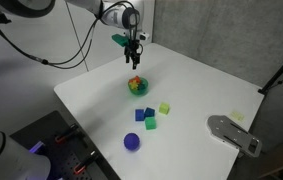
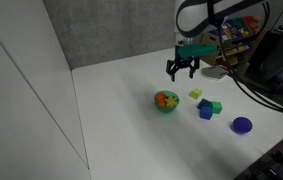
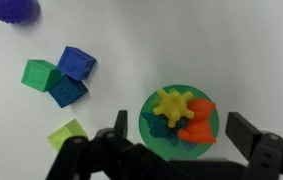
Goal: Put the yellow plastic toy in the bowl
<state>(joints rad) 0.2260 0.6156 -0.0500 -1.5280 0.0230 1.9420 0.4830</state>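
Observation:
The small round green bowl [image 3: 152, 108] stands on the white table and shows in both exterior views [image 1: 137, 87] [image 2: 166, 101]. The yellow plastic toy [image 3: 174, 103], a knobbly star-like lump, lies inside the bowl next to an orange toy [image 3: 198, 121] and a dark teal piece. My gripper [image 3: 179, 130] [image 1: 133, 62] [image 2: 184, 70] is open and empty, with one finger on each side of the bowl in the wrist view. In both exterior views it hangs well above the bowl.
A green cube [image 3: 39, 73], two blue cubes [image 3: 76, 62] and a lime-yellow cube [image 3: 68, 134] lie beside the bowl. A purple ball [image 1: 132, 141] lies nearer the table's edge. A grey device [image 1: 231, 132] rests on the table's far side.

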